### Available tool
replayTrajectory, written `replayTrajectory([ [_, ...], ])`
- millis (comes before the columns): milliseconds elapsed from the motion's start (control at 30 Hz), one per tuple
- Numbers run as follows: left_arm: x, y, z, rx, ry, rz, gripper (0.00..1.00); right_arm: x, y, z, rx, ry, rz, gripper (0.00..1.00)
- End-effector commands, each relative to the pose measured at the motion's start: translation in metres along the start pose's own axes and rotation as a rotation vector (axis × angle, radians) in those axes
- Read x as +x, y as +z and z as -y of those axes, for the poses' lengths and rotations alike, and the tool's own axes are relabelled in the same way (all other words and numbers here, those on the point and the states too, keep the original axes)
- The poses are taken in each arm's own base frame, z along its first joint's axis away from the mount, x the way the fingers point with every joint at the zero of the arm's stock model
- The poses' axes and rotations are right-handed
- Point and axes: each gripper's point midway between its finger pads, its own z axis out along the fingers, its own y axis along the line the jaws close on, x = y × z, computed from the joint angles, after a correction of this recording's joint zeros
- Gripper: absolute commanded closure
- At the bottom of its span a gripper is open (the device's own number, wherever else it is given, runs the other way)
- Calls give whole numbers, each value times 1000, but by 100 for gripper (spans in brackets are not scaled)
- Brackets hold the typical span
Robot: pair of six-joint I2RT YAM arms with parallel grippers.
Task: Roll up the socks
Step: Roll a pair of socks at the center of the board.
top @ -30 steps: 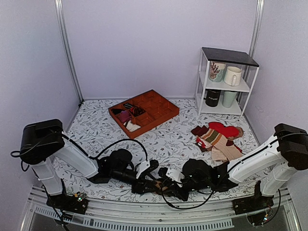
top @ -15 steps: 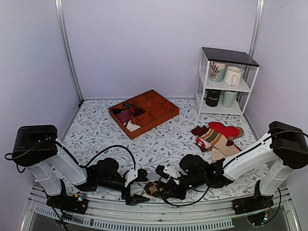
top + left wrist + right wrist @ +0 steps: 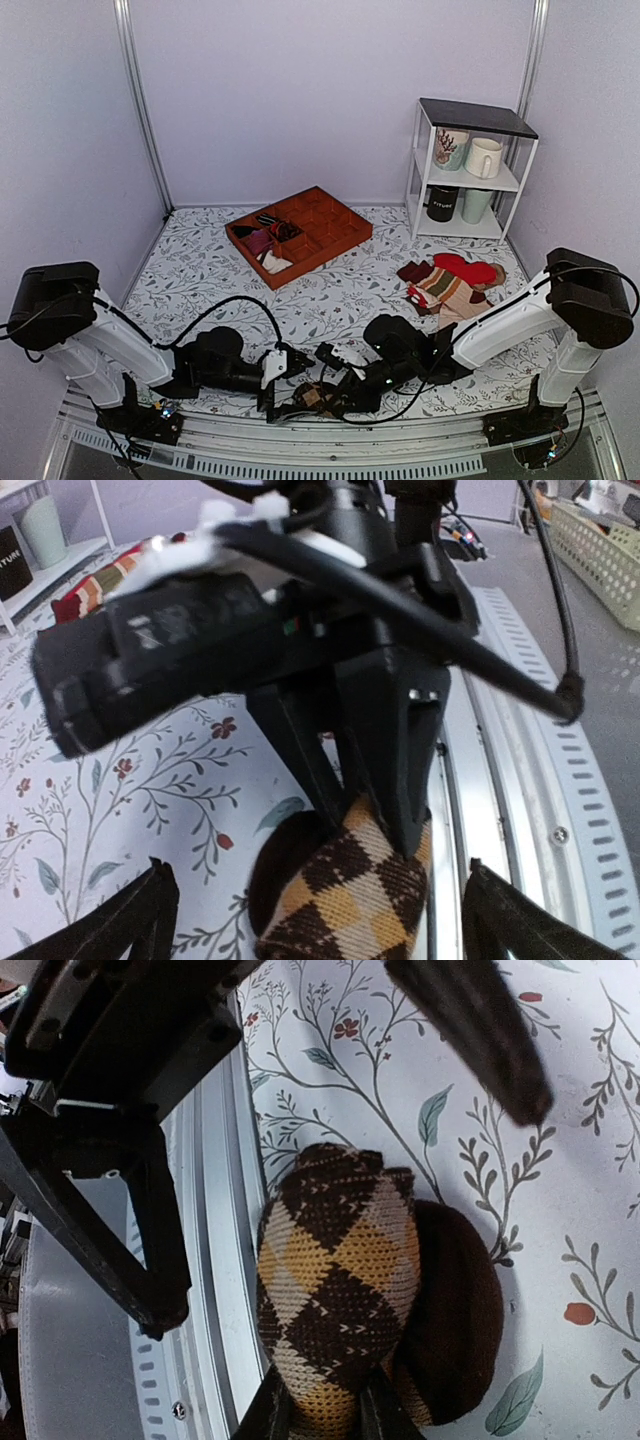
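**One Arm Holds the Sock Roll, the Other Is Open Beside It**

The left arm (image 3: 130, 345) lies low on the tabletop (image 3: 340, 290) and reaches toward the middle. Its jaws are spread wide and hold nothing. In the left wrist view, one of its fingers (image 3: 150, 910) shows on each side of the socks (image 3: 345, 900), and neither touches them. I think the jaws are wide so they can close on the roll, or keep out of the way.

The socks are a fat little roll of brown cloth with tan diamonds. The roll sits on the tabletop at the near edge, just beside the metal rail (image 3: 400, 437), between the two arms.

The right arm (image 3: 500, 325) lies low too and reaches in. Its jaws are clenched on the roll and pinch the diamond end. I think this grip keeps the roll tight so it cannot spring open.

Farther right, well apart from the roll, lies a pile of other socks (image 3: 455, 285). No jaws are near it.
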Motion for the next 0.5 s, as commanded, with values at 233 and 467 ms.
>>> replayTrajectory([
  [233, 15, 9, 25, 96, -26, -50, 4, 104, -1, 39, 129, 222, -346, 83],
  [467, 25, 18, 24, 94, -55, -86, 47, 103, -1, 42, 142, 227, -347, 83],
])
